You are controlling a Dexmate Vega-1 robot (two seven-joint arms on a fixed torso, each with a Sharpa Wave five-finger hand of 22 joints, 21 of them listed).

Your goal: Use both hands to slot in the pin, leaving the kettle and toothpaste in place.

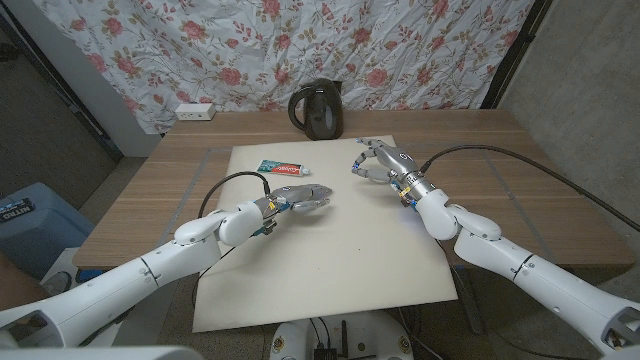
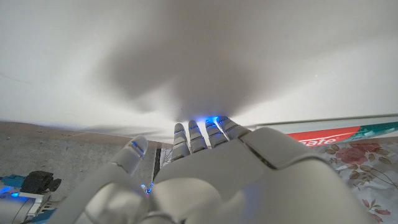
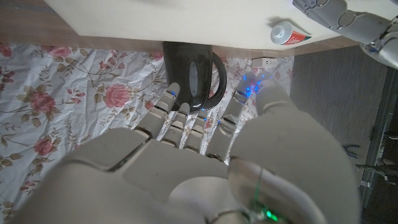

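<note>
My left hand (image 1: 300, 196) hovers over the white mat (image 1: 330, 270), just in front of the toothpaste tube (image 1: 283, 168). Its fingers stretch out together toward the right and the thumb stands apart; the left wrist view shows the left hand (image 2: 205, 168) with nothing in it. My right hand (image 1: 381, 162) is arched over the mat's far right corner, fingers curled down toward the thumb. Whether anything small sits in that curl is hidden. The black kettle (image 1: 317, 110) stands behind the mat. In the right wrist view the kettle (image 3: 198, 81), the toothpaste (image 3: 287, 31) and my left hand (image 3: 348, 18) lie beyond my right hand (image 3: 205, 162).
A white power strip (image 1: 195, 111) lies at the table's far left edge against the floral curtain (image 1: 420, 50). Black cables run along both forearms. The wooden table (image 1: 520, 170) extends on either side of the mat.
</note>
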